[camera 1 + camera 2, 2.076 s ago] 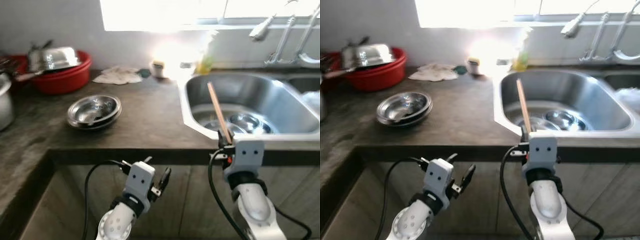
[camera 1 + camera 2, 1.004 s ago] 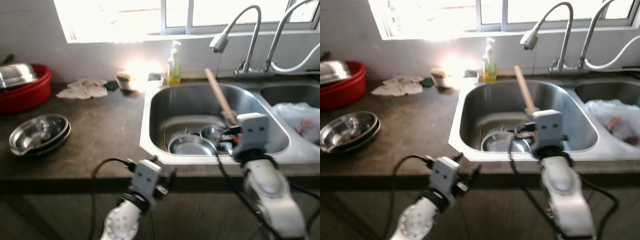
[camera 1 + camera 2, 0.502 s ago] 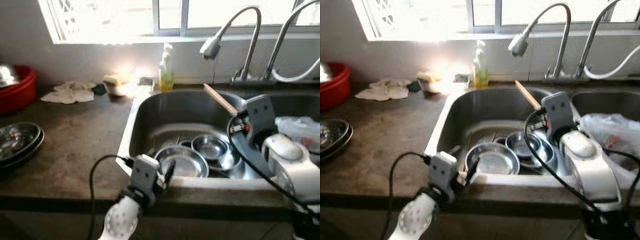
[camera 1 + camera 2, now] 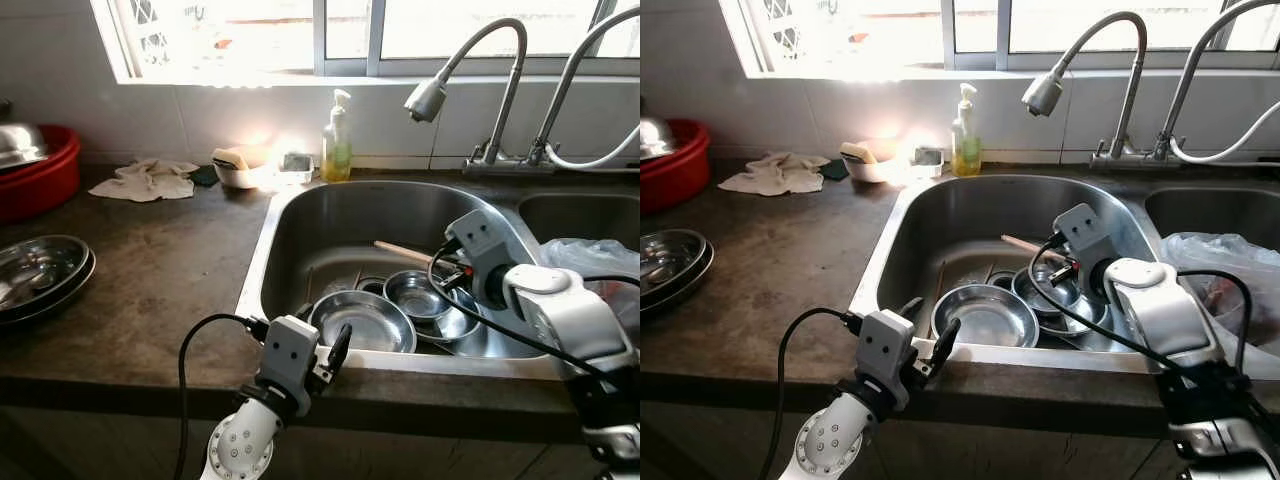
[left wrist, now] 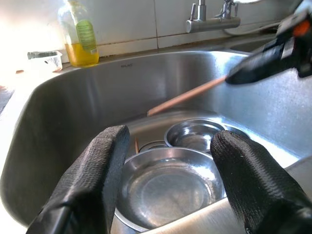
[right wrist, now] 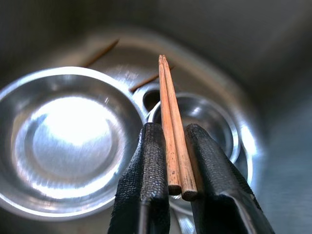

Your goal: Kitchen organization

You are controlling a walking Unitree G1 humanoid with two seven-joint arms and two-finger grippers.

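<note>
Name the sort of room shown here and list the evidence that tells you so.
A home kitchen, most likely: a stainless steel sink under a window with curved faucets, steel bowls lying in the basin, and a dish soap bottle on the dark countertop.

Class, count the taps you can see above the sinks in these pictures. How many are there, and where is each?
2. One tap curves over the big sink; the second tap stands to its right, by the other basin. Others may lie outside the picture.

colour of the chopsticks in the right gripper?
Reddish-brown wood; chopsticks show best in the right wrist view.
</note>
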